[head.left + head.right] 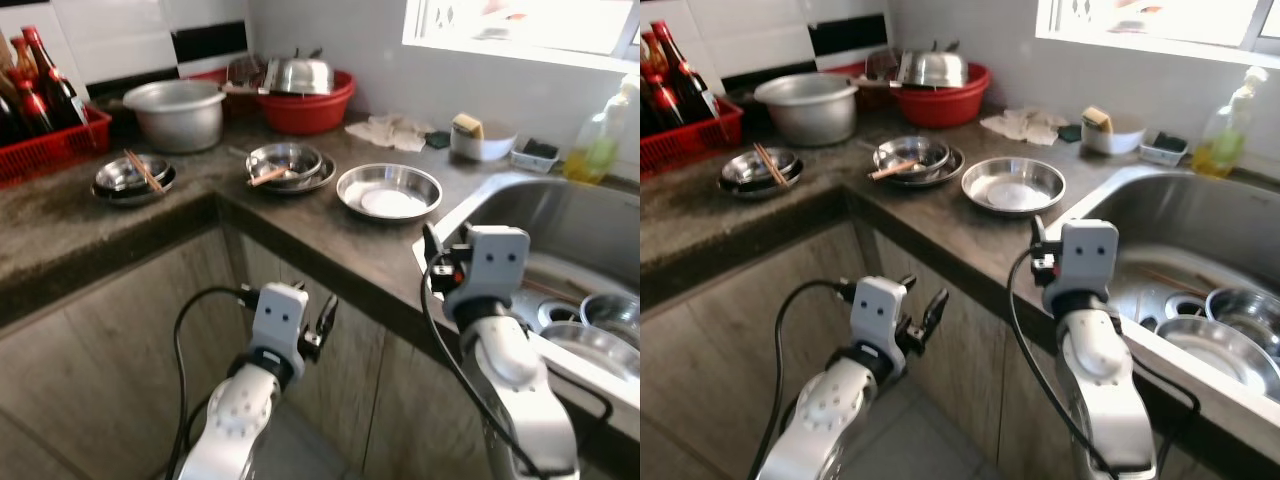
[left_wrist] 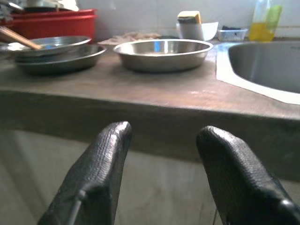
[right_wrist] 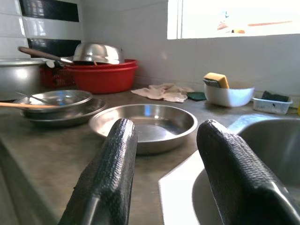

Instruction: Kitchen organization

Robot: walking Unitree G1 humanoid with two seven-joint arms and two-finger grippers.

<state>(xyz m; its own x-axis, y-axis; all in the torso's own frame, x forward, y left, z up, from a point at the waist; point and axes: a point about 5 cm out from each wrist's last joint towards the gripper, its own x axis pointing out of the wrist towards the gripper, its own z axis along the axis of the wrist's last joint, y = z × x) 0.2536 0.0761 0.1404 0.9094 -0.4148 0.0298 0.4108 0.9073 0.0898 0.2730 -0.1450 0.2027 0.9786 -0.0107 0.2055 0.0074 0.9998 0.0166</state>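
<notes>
Little looks done yet, I judge: my right gripper (image 3: 164,164), spread wide and empty, hovers at the desk (image 1: 120,225) edge facing the steel dish (image 1: 389,190), while my left gripper (image 2: 164,173), equally open and empty, waits below the edge, other bowls (image 1: 290,165) unsorted.

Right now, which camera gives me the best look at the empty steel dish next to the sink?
The left eye view: it looks down into the steel dish, showing its whole rim and bare inside. The right eye view shows the same. The right wrist view sees it low, between the open right gripper fingers; the left wrist view shows it side-on.
</notes>
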